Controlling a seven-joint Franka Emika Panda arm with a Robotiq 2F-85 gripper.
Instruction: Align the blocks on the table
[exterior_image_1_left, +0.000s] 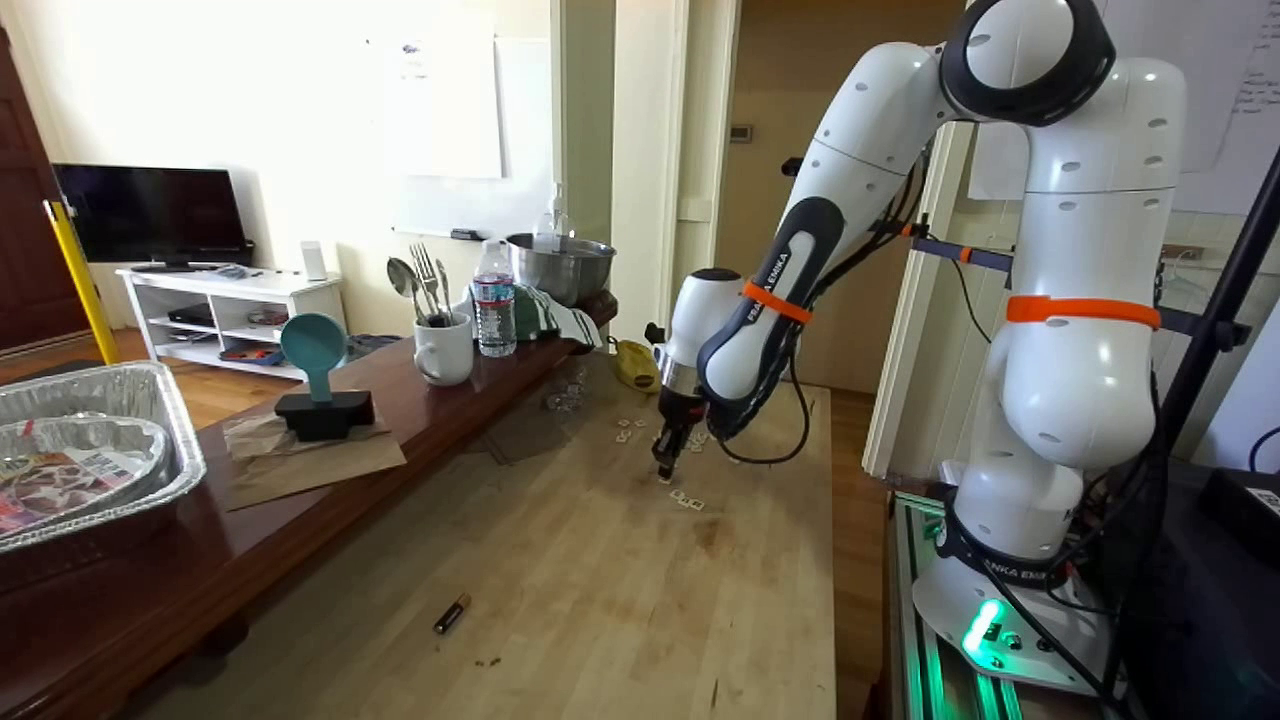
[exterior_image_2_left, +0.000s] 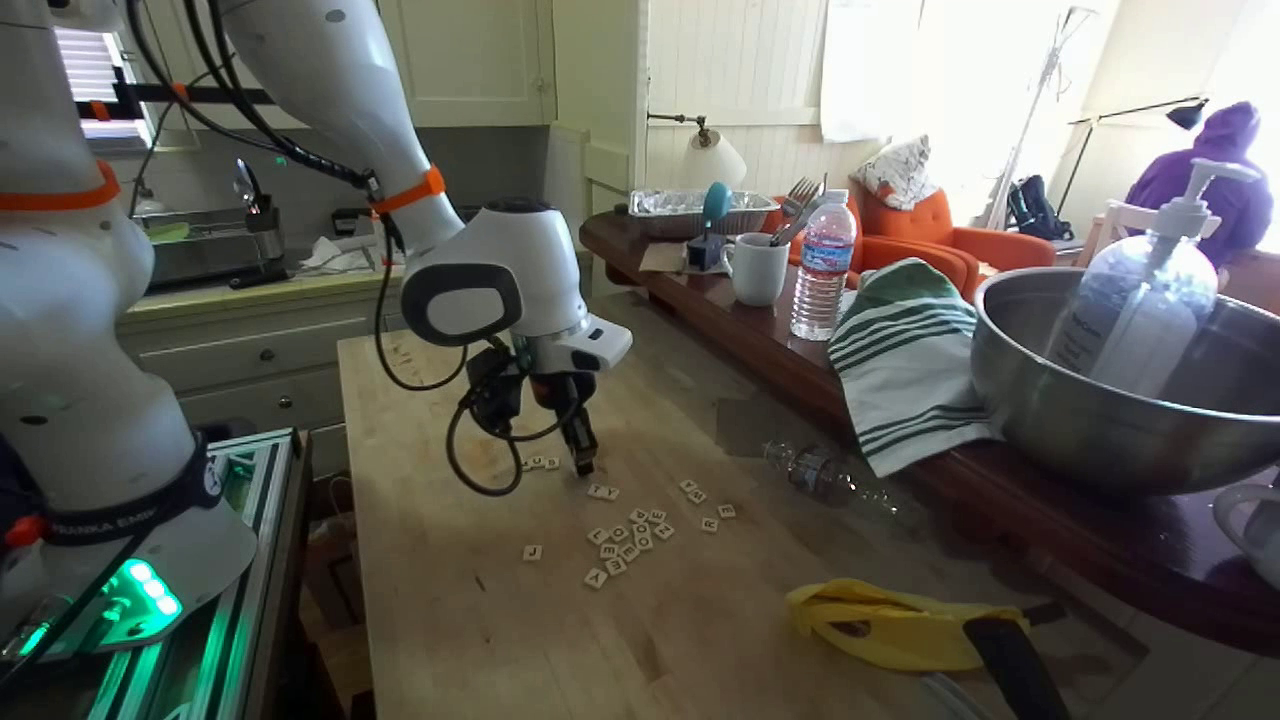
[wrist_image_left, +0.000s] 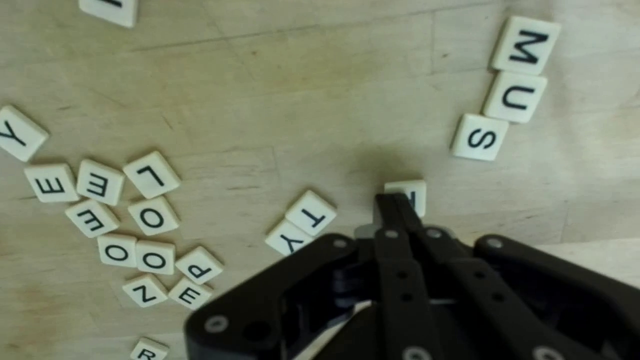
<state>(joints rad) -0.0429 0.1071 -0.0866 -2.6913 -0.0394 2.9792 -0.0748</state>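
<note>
Small cream letter blocks lie on the pale wooden table. My gripper is shut, fingertips together, with nothing visible between them. Its tips cover part of a block whose letter is half hidden; whether they touch it I cannot tell. Up and to the right in the wrist view, the M block, U block and S block form a slightly stepped row. To the left, a T block touches a tilted Y block. Farther left is a jumbled cluster including an L block.
A raised dark brown counter runs along the table, holding a mug and a water bottle. On the table lie a clear plastic bottle, a yellow bag-like item and a battery.
</note>
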